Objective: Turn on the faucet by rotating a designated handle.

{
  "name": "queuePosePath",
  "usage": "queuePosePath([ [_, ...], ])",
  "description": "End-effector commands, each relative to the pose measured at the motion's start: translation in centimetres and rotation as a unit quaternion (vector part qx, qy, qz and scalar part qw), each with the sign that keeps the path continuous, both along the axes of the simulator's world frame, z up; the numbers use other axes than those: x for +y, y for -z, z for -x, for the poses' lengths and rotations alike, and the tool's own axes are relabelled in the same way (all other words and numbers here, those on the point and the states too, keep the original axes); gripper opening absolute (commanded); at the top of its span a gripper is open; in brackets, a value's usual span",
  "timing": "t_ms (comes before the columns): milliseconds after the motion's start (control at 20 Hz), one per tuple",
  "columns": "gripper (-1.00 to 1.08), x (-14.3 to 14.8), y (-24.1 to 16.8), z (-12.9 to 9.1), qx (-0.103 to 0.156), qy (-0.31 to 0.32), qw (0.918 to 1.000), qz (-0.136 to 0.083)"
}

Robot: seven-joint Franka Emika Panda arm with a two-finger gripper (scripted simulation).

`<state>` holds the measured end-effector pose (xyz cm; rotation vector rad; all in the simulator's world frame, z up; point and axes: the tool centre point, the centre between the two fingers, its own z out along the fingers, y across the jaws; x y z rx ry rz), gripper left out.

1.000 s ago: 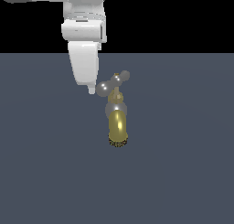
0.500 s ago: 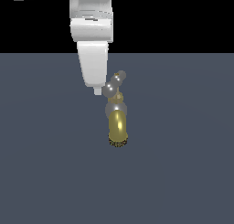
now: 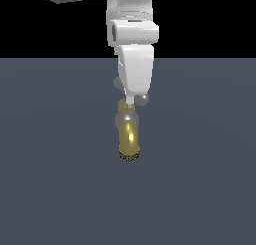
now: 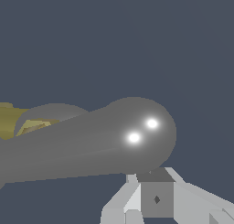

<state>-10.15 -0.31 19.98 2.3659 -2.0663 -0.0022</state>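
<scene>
Jaws: their state cannot be told. In the exterior view the gripper [image 3: 130, 100] ends in a single narrow white tip, and the wrist view shows only grey finger [image 4: 156, 198] parts at the frame edge, with no gap visible.

Key relation: the handle [image 3: 142, 99] lies directly against that tip. One bulbous end shows just beside the tip on the exterior view's right; the other end peeks out from behind the white arm [image 3: 135, 69] on the exterior view's left, slightly higher. The crossbar's long axis therefore runs roughly across the exterior view, passing behind the tip. In the wrist view one rounded end fills the frame, very close to the fingers, apparently touching.

The faucet [image 3: 129, 136] stands on the grey floor [image 3: 50, 164], directly below the gripper, its gold spout pointing down.

Count: one arm, one gripper, one faucet, one handle with two ends.
</scene>
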Motion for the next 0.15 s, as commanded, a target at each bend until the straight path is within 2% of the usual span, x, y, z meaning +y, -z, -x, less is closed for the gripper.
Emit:
queuePosePath([
  [0, -1.00, -3.63, 0.04, -0.03, -0.001, 0.023, 0.9997, 0.000],
  [100, -1.00, -4.23, 0.05, -0.02, -0.001, 0.024, 0.9997, 0.000],
])
